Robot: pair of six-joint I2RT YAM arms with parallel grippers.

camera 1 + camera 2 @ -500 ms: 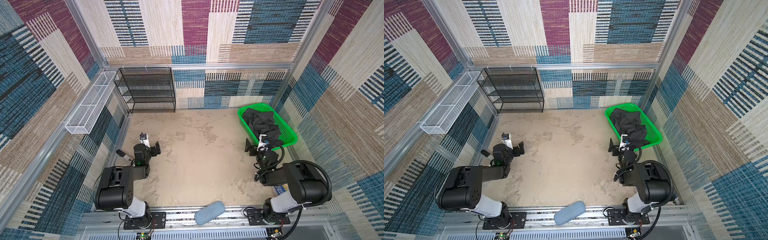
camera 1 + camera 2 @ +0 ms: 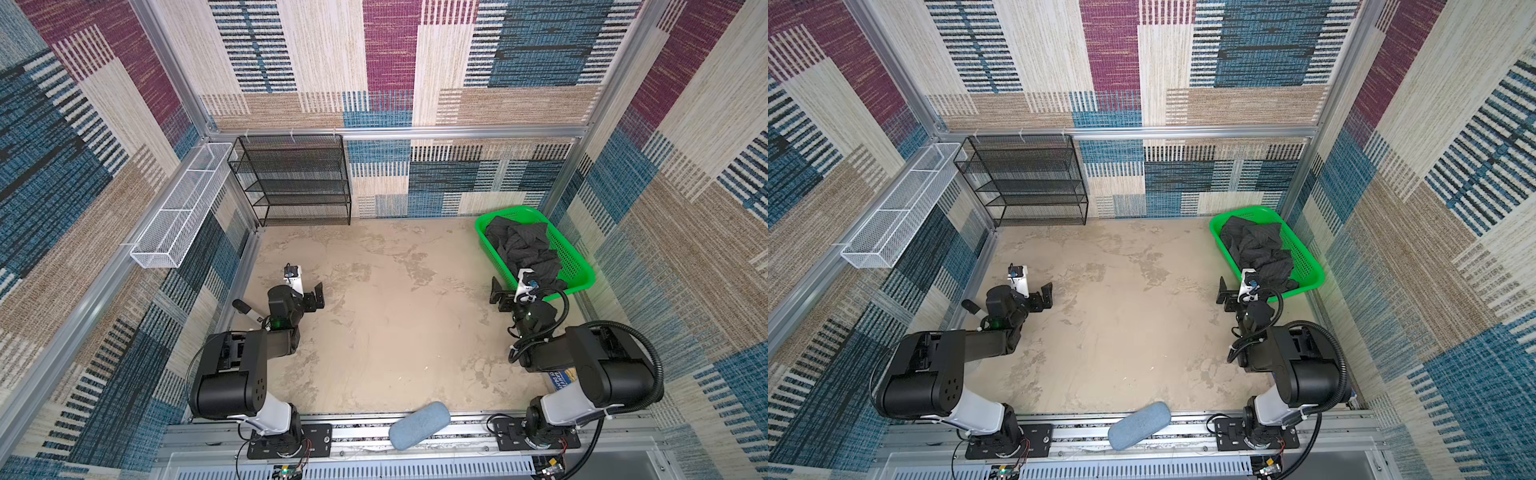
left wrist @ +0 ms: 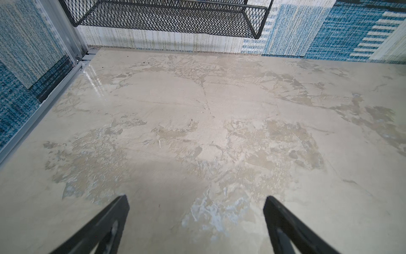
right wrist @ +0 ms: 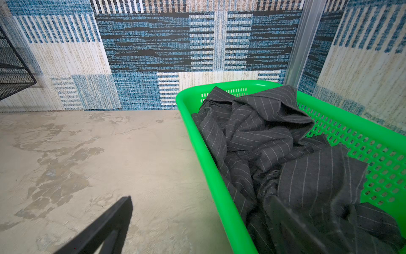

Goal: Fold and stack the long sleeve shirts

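Beige mottled surface [image 2: 382, 353] carries a green perforated plastic basket [image 2: 578, 268] at far right; inside lies a crumpled charcoal pinstriped long sleeve shirt [image 2: 519, 245]. The left claw [image 3: 196, 196] and right claw [image 4: 201, 198] stand wide, empty.

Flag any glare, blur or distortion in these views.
Left wrist view: glare streak on the table beside the frame rail; left fingers soft. Right wrist view: shirt pinstripes sharp, right finger blurred. Both top views: even light, soft shadows, wide angle splays the frame posts.
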